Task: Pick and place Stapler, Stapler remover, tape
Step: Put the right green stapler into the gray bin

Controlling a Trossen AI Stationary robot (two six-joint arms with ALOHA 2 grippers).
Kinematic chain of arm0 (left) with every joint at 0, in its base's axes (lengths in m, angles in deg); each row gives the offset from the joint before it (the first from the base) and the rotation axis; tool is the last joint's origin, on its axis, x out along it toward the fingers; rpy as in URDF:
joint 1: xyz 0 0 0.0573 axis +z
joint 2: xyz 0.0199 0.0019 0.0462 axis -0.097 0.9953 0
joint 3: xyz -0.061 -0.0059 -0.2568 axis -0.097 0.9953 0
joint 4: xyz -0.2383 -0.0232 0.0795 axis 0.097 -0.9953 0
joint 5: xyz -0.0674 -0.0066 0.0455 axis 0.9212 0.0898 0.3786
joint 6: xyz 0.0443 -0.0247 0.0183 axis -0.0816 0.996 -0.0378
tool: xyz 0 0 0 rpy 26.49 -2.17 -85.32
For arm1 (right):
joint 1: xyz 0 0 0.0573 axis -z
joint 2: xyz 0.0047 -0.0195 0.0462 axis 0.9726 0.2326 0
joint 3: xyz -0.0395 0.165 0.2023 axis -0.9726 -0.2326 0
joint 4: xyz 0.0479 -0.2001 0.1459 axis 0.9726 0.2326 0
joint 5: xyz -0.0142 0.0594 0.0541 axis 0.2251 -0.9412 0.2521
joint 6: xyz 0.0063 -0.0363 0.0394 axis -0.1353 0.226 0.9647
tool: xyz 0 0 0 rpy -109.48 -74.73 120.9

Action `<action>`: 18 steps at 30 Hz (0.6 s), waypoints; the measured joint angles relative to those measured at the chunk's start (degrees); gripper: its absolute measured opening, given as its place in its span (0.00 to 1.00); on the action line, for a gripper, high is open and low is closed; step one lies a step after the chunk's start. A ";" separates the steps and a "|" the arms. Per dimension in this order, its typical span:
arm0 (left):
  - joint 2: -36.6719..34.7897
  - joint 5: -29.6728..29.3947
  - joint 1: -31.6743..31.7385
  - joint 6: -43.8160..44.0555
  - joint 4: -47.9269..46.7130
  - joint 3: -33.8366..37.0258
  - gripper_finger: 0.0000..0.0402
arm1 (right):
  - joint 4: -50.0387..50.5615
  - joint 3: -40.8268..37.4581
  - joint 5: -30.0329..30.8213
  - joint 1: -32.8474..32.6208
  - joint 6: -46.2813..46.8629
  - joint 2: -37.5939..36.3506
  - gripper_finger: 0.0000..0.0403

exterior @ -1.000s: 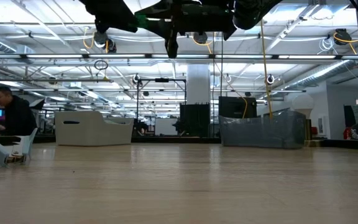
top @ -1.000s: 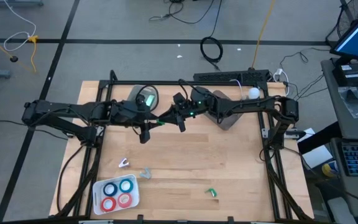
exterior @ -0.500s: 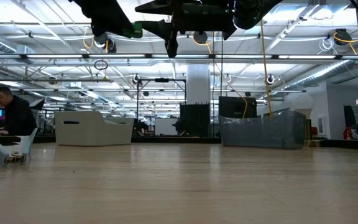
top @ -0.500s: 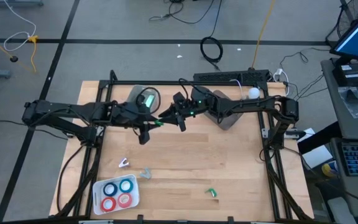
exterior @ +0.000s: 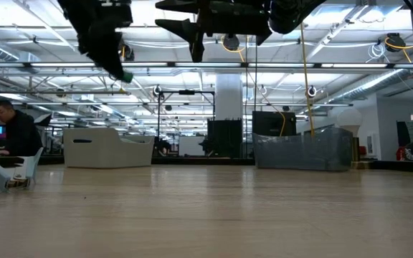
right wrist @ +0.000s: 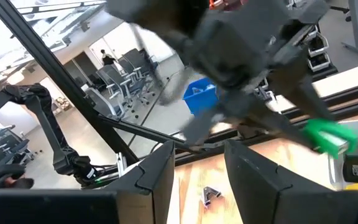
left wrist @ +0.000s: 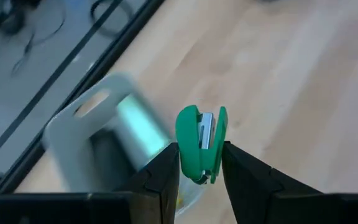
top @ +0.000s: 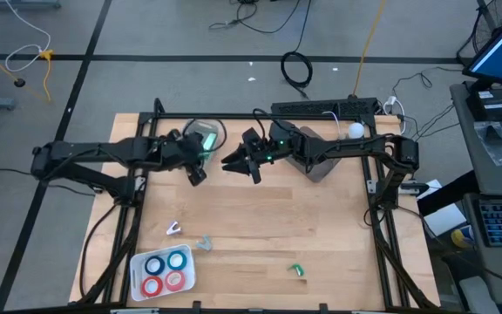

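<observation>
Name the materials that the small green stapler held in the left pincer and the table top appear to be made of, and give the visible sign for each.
Green stapler: looks like smooth moulded plastic with a slight sheen and even colour; a pale, probably metal strip shows inside. It sits clamped in the left pincer.
Table top: looks like light, matt wood, with parallel plank lines and grain.

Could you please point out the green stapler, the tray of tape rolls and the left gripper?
green stapler (left wrist: 201, 144): left wrist view, on its green body between the fingers.
tray (top: 138, 264): high view, on its white rim.
tape rolls (top: 156, 265): high view, on a blue ring.
left gripper (left wrist: 199, 167): left wrist view, midway between fingertips.
</observation>
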 joint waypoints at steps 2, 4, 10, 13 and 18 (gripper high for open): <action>0.25 -0.11 2.11 0.58 -2.36 0.02 0.30 | 0.00 0.00 -0.01 0.00 0.00 0.00 0.34; 1.15 -0.09 4.24 0.87 -3.02 0.00 0.30 | 0.02 0.00 -0.01 -0.02 0.02 0.00 0.34; 4.50 1.94 8.86 -0.35 -3.12 0.18 0.30 | 0.04 0.00 -0.03 -0.02 -0.01 0.00 0.34; 5.90 4.09 10.31 -0.56 -1.49 2.27 0.30 | 0.34 0.00 -0.13 -0.02 -1.24 0.00 0.34; 5.93 8.74 11.98 -0.43 3.17 7.52 0.30 | 0.38 0.00 -5.48 1.17 -1.91 0.00 0.33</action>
